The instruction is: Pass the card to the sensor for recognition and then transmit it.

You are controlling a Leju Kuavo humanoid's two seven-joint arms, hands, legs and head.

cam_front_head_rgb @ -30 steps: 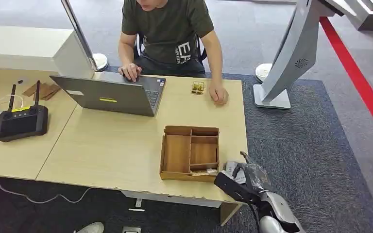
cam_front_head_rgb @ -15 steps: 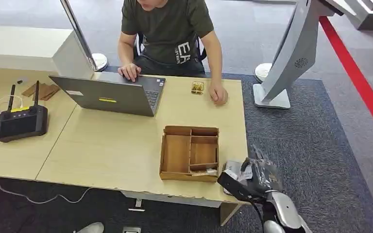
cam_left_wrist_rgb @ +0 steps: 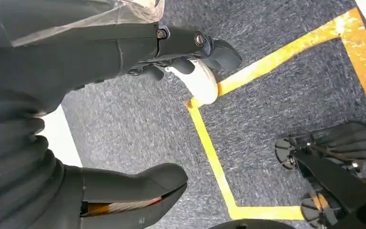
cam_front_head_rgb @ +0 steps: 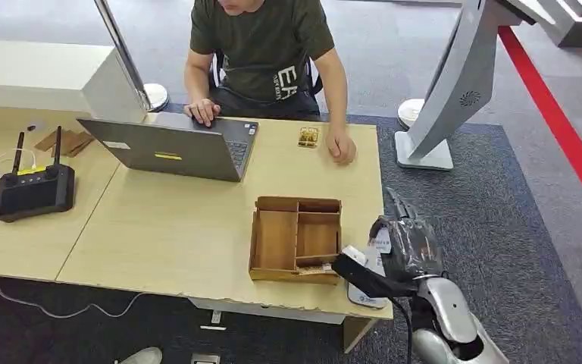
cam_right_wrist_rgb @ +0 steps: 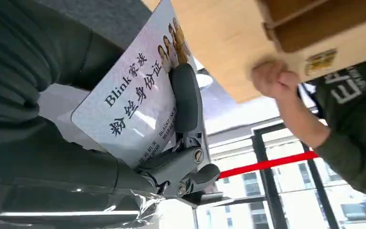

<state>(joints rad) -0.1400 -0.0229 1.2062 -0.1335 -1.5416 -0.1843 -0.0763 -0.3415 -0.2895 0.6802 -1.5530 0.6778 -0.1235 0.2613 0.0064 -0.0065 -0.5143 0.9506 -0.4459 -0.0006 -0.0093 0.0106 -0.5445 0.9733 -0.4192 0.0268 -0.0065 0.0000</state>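
My right hand hovers over the table's near right corner, just right of the wooden tray. It holds a white card with printed text and small portraits, a finger pressed across its face. In the head view the card peeks out at the hand's left side. A small gold-coloured device lies at the table's far edge, beside a person's hand. My left hand hangs over grey carpet, fingers apart and holding nothing.
A person sits at the far side of the table, typing on a laptop. A black controller with antennas stands at the left. A grey slanted stand rises right of the table on the carpet.
My right hand has risen with the card almost straight up from the table's front corner, ending higher beside the tray. The person and the table's objects have stayed put.
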